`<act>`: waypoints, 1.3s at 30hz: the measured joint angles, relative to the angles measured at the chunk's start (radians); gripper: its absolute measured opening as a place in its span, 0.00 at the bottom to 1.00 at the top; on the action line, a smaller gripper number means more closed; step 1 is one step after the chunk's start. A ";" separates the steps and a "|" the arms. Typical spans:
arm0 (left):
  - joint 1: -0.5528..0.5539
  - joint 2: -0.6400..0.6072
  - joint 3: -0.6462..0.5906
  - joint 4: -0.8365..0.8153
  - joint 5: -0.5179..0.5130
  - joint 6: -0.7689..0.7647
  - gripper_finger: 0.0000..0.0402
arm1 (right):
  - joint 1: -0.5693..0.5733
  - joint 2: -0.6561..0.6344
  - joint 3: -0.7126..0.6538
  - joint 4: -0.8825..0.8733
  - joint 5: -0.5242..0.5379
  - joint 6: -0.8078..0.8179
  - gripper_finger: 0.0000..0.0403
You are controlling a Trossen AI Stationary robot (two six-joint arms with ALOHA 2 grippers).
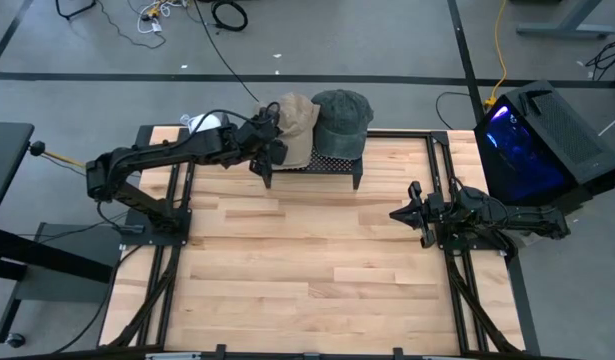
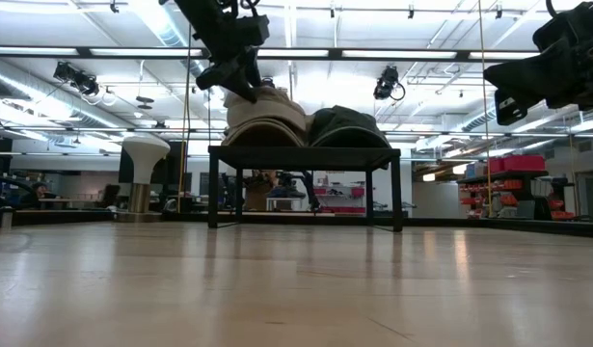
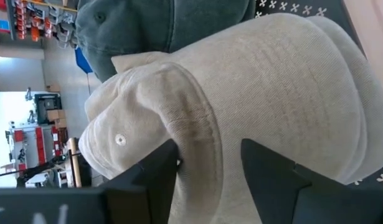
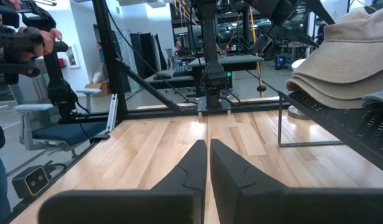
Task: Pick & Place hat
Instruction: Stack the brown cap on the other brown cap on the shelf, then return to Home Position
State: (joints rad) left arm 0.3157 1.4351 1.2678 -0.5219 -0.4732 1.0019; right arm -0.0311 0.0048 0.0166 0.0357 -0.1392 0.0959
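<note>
High view: hats sit side by side on a small black rack [image 1: 332, 166] at the far edge of the wooden surface [image 1: 307, 270]. The stacked beige hats are on the left and the dark green hat [image 1: 341, 122] on the right, touching them. The left arm reaches across from the left, its pincer [image 1: 268, 150] at the beige hats' near-left edge. The right arm waits at the surface's right side, its pincer [image 1: 401, 213] well apart from the rack.

From above, the left pincer's grip is hidden. The left wrist view shows it: the two dark fingers [image 3: 154, 177] stand spread apart with a fold of a beige hat [image 3: 253, 93] between them, one finger against the cloth, not yet clamped. The green hat [image 3: 154, 25] lies just behind.

The low view shows the hats resting on top of the rack [image 2: 306, 154], above the surface, with the left pincer [image 2: 233, 72] coming down onto the beige hats [image 2: 262, 120].

The right wrist view shows the right pincer's fingers [image 4: 188, 171] pressed together, holding nothing, and a person's hand [image 4: 45, 40] at the room's edge.
</note>
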 joint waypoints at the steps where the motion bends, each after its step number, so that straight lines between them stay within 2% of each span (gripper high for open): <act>1: 0.000 -0.002 0.000 -0.001 0.000 -0.001 0.47 | 0.000 0.000 0.000 0.000 0.000 0.000 0.06; 9: -0.026 -0.033 0.002 0.003 -0.001 -0.027 0.48 | 0.000 0.000 0.000 0.000 0.000 0.000 0.06; 17: -0.062 -0.106 0.002 -0.022 -0.004 -0.123 0.47 | 0.000 0.000 0.000 0.000 0.000 0.000 0.06; 21: -0.087 -0.158 0.002 -0.052 0.005 -0.241 0.47 | 0.000 0.000 0.000 0.000 0.000 0.000 0.06; 28: -0.120 -0.231 0.002 -0.086 0.097 -0.459 0.47 | 0.000 0.000 0.000 0.000 0.000 0.000 0.06; 33: -0.139 -0.247 0.002 -0.111 0.119 -0.608 0.47 | 0.000 0.000 0.000 0.000 0.000 0.000 0.06; 39: -0.174 -0.247 0.002 -0.177 0.131 -0.720 0.36 | 0.000 0.000 0.000 0.000 0.000 0.000 0.06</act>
State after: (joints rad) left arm 0.1412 1.1881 1.2697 -0.6986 -0.3422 0.2820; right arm -0.0307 0.0051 0.0166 0.0357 -0.1393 0.0959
